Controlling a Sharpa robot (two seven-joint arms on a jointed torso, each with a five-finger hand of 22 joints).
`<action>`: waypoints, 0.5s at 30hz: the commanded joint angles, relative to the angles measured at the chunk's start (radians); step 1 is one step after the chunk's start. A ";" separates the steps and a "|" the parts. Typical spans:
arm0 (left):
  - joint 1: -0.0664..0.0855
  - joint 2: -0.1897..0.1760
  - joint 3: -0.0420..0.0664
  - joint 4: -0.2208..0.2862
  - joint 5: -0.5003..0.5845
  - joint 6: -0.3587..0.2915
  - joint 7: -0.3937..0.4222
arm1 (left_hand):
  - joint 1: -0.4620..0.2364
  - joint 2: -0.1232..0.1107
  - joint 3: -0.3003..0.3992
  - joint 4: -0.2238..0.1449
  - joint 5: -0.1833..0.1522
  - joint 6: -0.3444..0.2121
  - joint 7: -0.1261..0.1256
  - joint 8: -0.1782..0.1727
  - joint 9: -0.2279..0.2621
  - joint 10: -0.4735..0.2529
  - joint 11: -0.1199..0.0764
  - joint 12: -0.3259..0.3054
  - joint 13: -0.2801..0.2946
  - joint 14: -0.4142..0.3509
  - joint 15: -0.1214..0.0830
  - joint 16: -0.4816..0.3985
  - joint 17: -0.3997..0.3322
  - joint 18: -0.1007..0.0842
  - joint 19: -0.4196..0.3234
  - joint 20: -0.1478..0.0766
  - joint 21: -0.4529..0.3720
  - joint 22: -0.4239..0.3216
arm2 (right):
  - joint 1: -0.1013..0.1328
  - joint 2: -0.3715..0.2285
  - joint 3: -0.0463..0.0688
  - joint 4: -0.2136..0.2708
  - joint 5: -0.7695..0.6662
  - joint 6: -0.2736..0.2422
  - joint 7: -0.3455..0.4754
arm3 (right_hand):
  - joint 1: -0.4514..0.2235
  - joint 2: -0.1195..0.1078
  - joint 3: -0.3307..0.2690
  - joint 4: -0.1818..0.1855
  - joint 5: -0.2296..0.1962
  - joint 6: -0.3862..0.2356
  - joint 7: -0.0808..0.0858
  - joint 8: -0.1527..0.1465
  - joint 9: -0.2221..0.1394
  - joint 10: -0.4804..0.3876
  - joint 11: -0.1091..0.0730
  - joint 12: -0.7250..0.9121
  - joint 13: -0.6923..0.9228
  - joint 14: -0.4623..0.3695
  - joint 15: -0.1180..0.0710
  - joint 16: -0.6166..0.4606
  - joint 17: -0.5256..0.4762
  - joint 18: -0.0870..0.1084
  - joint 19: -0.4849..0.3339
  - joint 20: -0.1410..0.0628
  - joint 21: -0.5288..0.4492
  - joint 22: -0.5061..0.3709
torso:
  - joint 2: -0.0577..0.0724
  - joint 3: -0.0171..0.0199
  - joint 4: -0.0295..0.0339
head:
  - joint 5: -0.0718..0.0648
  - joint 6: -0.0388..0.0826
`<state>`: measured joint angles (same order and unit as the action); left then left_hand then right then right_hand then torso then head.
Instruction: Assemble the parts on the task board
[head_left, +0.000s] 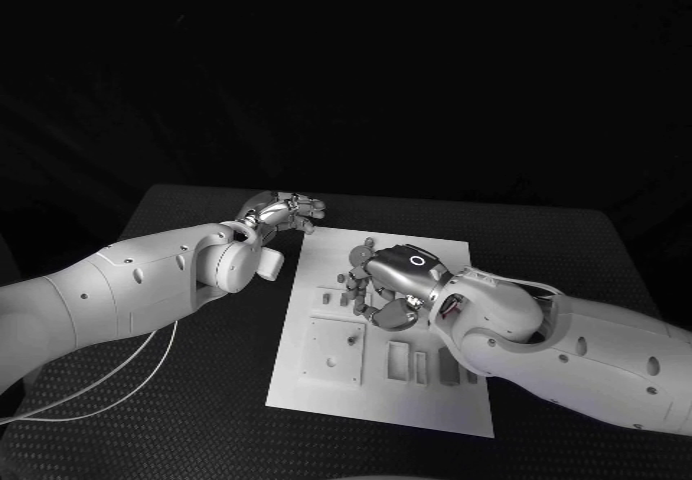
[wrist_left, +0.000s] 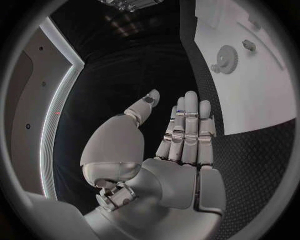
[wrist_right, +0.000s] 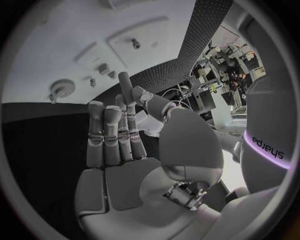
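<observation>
Both hands empty, fingers straight: left hand (head_left: 283, 213) beside the board's (head_left: 433, 400) far corner, right hand (head_left: 387, 282) over it. The gear (wrist_left: 225, 59) on the board looks small, stiff, light; pinch its rim.

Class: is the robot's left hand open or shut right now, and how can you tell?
Open. In the left wrist view the left hand has straight fingers and an empty palm, beside the task board.

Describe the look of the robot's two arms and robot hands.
Both arms are smooth white shells with rounded joints and small dark holes. The left arm trails a thin white cable. Each ends in a silver, many-fingered robot hand: left robot hand, right robot hand. The right robot hand's back carries a small white ring mark.
</observation>
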<state>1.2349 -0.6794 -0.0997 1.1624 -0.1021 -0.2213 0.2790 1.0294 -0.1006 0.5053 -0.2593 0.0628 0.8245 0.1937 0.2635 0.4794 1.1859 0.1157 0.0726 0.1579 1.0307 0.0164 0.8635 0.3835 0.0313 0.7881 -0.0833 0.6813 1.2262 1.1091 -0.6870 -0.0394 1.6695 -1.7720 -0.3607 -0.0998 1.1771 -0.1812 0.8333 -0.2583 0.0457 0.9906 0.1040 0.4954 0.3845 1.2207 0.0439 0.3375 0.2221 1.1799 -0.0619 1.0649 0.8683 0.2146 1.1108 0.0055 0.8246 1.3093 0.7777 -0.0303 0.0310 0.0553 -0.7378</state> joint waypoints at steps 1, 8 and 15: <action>0.001 0.004 0.001 -0.002 0.004 0.011 0.009 | -0.008 0.002 -0.002 0.005 -0.005 -0.007 -0.003 -0.001 -0.001 -0.003 0.006 0.002 0.001 0.007 0.000 -0.007 0.001 0.011 0.009 0.001 -0.004 0.001 | -0.012 0.024 -0.008 -0.006 -0.010 -0.028 0.021 | 0.021 0.026 -0.002 -0.004 0.003 0.007 0.000 0.003 0.002 0.013 -0.007 0.034 0.035 0.000 -0.010 0.005 -0.001 0.047 0.004 -0.001 0.005 0.017 | 0.000 -0.0005 0.0033 | 0.010 -0.002; 0.001 0.010 0.001 -0.003 0.004 0.012 0.009 | -0.008 0.002 -0.002 0.005 -0.005 -0.007 -0.003 0.000 -0.001 -0.003 0.006 0.002 0.001 0.007 0.000 -0.007 0.002 0.011 0.009 0.001 -0.004 0.001 | -0.050 0.075 -0.029 -0.034 -0.031 -0.019 0.025 | 0.021 0.026 -0.001 -0.005 0.003 0.007 0.000 0.003 0.002 0.013 -0.007 0.034 0.036 0.001 -0.010 0.005 -0.001 0.047 0.004 -0.002 0.005 0.017 | 0.001 -0.0008 0.0013 | 0.022 -0.005; 0.001 0.012 0.001 -0.002 0.004 0.013 0.009 | -0.008 0.002 -0.002 0.005 -0.005 -0.007 -0.003 0.000 -0.001 -0.003 0.006 0.002 0.001 0.007 0.000 -0.007 0.002 0.011 0.009 0.001 -0.005 0.001 | -0.092 0.109 -0.045 -0.067 -0.035 -0.012 0.028 | 0.021 0.026 -0.001 -0.005 0.003 0.007 0.000 0.002 0.002 0.013 -0.007 0.034 0.036 0.001 -0.010 0.005 -0.002 0.047 0.004 -0.002 0.006 0.017 | 0.001 -0.0007 0.0010 | 0.025 -0.011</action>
<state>1.2349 -0.6693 -0.0996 1.1581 -0.1021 -0.2213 0.2792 1.0294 -0.1006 0.5053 -0.2593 0.0627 0.8245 0.1937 0.2635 0.4795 1.1859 0.1156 0.0726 0.1579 1.0307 0.0164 0.8596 0.3844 0.0315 0.7880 -0.0832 0.6813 1.2260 1.0202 -0.5811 -0.0845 1.6056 -1.7879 -0.3757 -0.0856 1.1771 -0.1812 0.8319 -0.2594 0.0457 0.9906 0.1040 0.4954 0.3854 1.2221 0.0387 0.3375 0.2221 1.1810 -0.0678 1.0650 0.8684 0.2145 1.1093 0.0071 0.8245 1.3093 0.7784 -0.0311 0.0321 0.0792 -0.7473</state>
